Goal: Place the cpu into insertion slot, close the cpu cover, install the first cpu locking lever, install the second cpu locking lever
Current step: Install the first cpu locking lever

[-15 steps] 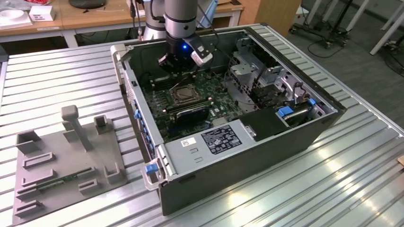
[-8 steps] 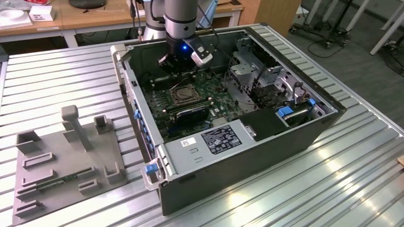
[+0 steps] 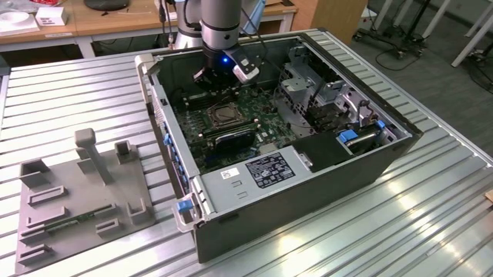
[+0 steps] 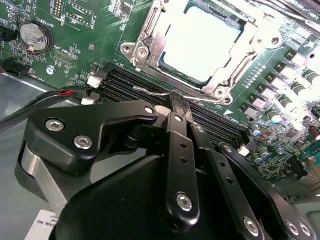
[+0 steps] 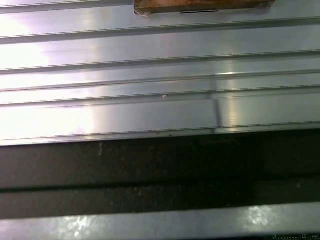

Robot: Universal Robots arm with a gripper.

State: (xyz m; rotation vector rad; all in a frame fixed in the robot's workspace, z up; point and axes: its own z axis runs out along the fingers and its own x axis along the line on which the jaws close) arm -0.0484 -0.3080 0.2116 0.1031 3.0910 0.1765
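Note:
In the exterior view my gripper (image 3: 218, 86) reaches down into the open computer case (image 3: 308, 190), just beyond the insertion slot (image 3: 224, 115) on the green motherboard. The second wrist view shows the cpu (image 4: 200, 42) lying flat in the slot, its pale face showing through the window of the cpu cover (image 4: 150, 42), which lies down over it. A thin wire locking lever (image 4: 150, 91) runs along the socket's near edge. My gripper (image 4: 181, 101) is shut, its black fingertips touching that lever's middle.
Long black memory slots (image 4: 125, 82) lie between the socket and my fingers, with a coin battery (image 4: 35, 36) to one side. A black card (image 3: 231, 137), a drive cage (image 3: 308, 86) and the case walls crowd the socket. A grey fixture plate (image 3: 77, 196) sits on the slatted table at the exterior view's left.

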